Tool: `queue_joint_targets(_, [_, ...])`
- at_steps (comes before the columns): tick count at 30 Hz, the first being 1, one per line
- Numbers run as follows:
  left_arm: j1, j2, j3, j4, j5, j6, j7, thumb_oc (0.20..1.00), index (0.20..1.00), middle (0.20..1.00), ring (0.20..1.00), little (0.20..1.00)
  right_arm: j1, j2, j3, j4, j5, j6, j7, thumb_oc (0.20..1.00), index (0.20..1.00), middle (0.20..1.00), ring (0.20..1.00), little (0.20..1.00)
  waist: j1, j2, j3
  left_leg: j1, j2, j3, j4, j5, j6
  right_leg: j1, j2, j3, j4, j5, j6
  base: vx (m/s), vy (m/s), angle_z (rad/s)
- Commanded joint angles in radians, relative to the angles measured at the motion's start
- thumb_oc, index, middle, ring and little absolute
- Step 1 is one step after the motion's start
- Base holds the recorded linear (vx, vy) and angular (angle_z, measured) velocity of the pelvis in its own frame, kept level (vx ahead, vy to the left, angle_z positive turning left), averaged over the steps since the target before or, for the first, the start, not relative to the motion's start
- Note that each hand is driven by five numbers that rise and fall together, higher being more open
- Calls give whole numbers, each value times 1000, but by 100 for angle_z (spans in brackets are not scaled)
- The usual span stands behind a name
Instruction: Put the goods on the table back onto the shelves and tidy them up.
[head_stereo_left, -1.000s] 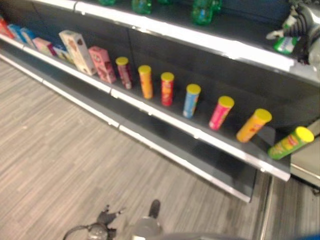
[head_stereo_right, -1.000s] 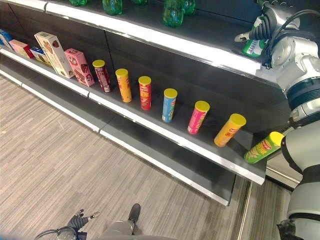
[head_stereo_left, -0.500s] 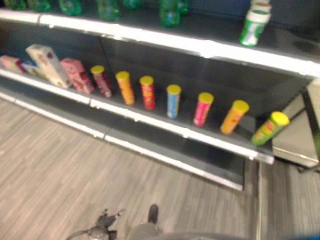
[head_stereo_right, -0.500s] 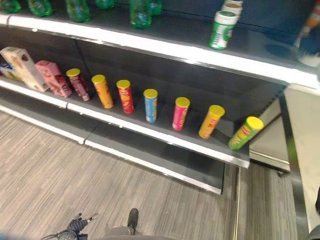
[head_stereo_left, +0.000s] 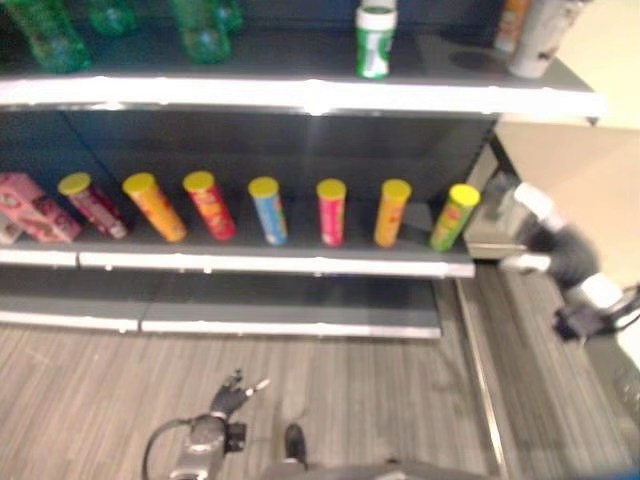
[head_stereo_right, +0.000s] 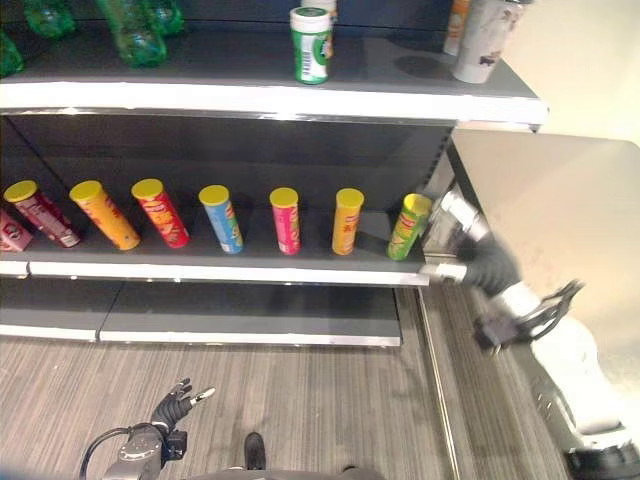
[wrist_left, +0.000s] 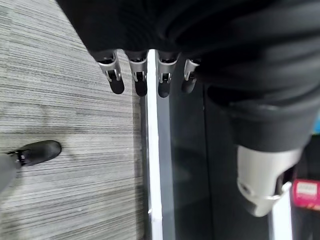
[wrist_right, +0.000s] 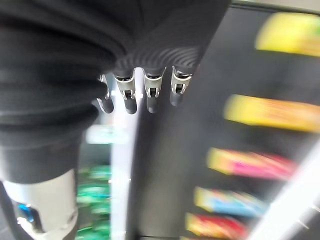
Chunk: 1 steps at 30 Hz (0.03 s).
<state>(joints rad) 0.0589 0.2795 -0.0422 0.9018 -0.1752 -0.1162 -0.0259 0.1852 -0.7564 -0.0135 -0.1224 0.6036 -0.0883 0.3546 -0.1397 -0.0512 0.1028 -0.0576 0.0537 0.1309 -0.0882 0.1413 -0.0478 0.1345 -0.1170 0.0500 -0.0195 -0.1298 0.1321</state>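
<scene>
Goods stand on the dark shelves (head_stereo_right: 250, 100): on the middle shelf a row of tall tubes with yellow lids, leaning at slightly different angles. From the robot's left they run dark red tube (head_stereo_right: 40, 218), orange tube (head_stereo_right: 105, 215), red tube (head_stereo_right: 162, 213), blue tube (head_stereo_right: 222, 219), pink tube (head_stereo_right: 286, 220), a second orange tube (head_stereo_right: 346, 220) and green tube (head_stereo_right: 408, 226), the last near the shelf's right end. The printing on them is too blurred to read. A pink box (head_stereo_left: 35, 207) sits left of the row.

On the top shelf a green-and-white can (head_stereo_right: 311, 45) stands upright near the front edge; its lettering cannot be made out. Green bottles (head_stereo_right: 135, 35) stand to its left, and a pale cylinder (head_stereo_right: 486, 40) near the right end.

The right hand (head_stereo_right: 450, 215) is beside the right end of the middle shelf, just past the green tube, fingers straight and holding nothing. The left hand (head_stereo_right: 175, 403) hangs low over the grey wood-grain floor (head_stereo_right: 330, 400), fingers relaxed and holding nothing.
</scene>
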Motion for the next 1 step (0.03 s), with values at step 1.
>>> queue_joint_targets(1, [-54,30,-7,-23,3,-24,-1,1000,1000,1000,1000,1000,40,102,43,129,-208,20,-30,1000,1000,1000,1000,1000,25,16,28,129,73,59,114,-252,-92,-150,-40,-39,51,54,87,-39,-7,-6])
